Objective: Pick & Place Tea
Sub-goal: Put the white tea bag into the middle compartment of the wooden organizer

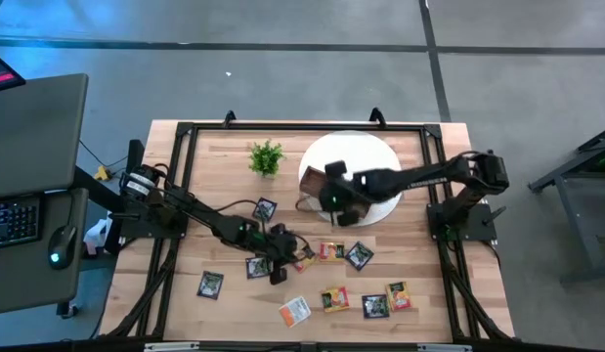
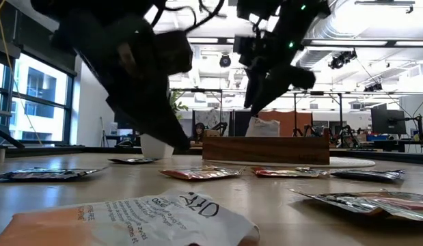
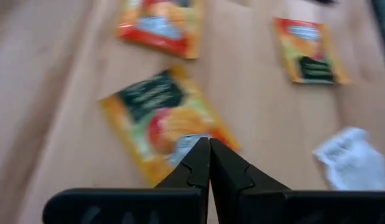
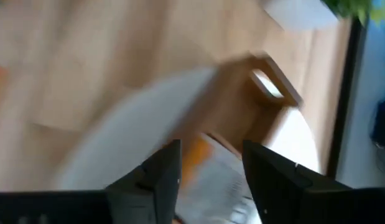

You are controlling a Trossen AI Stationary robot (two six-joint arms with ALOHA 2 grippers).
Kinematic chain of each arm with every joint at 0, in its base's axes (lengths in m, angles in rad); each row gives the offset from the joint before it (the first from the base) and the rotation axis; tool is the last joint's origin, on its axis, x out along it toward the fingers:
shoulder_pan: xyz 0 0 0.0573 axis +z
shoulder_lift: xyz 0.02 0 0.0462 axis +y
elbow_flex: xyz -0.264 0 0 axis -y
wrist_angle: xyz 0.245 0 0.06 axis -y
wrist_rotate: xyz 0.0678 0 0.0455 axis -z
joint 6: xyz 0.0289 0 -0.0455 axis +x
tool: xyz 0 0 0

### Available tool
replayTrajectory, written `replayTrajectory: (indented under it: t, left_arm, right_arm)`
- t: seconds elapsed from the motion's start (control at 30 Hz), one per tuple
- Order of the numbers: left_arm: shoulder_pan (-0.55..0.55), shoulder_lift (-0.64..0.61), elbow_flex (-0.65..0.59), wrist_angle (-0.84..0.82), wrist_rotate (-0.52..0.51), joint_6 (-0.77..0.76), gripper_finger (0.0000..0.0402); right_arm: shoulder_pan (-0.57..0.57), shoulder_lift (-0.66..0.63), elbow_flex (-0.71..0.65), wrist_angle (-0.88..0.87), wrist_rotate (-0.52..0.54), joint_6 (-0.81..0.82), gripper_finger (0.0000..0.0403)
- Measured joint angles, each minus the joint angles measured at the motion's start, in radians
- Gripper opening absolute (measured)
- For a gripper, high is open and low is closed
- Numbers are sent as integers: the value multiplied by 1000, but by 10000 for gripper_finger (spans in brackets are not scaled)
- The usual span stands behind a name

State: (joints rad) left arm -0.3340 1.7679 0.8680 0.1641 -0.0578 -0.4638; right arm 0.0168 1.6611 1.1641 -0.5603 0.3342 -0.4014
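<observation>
Two robot arms are sorting tea sachets on a tabletop.
Right tool is hanging open over the wooden tray at twelve o'clock; left tool is pinched closed, empty, above a yellow-orange sachet at six o'clock.

**Wooden desk, scattered sachets**

A pale wooden desk with a black frame carries a round white plate toward its far side, with a brown wooden tray on the plate. Just beside the plate stands a small green potted plant. Tea sachets lie flat across the near half, black, yellow-orange and white-and-orange, mostly apart from one another.
</observation>
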Motion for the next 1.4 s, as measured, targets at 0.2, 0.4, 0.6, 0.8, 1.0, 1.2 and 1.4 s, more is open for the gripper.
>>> replayTrajectory:
  t: [0.2,0.4,0.6,0.8,1.0,1.2,1.4]
  left_arm:
    - [0,0,45,0,136,93,55]
    - [-37,6,79,2,255,89,122]
    - [-128,63,124,9,216,39,149]
    - [-186,126,149,-11,25,10,150]
    - [-183,175,158,17,-9,-58,150]
    - [-198,219,160,72,-26,-68,150]
    - [-198,239,162,90,-55,-62,146]
  right_arm:
    - [196,0,0,50,26,165,194]
    - [333,0,0,128,32,374,197]
    - [418,0,0,181,86,446,197]
    - [459,0,0,245,91,450,197]
    - [476,0,0,267,120,451,197]
    - [476,0,0,269,129,476,197]
    - [476,0,0,268,128,476,194]
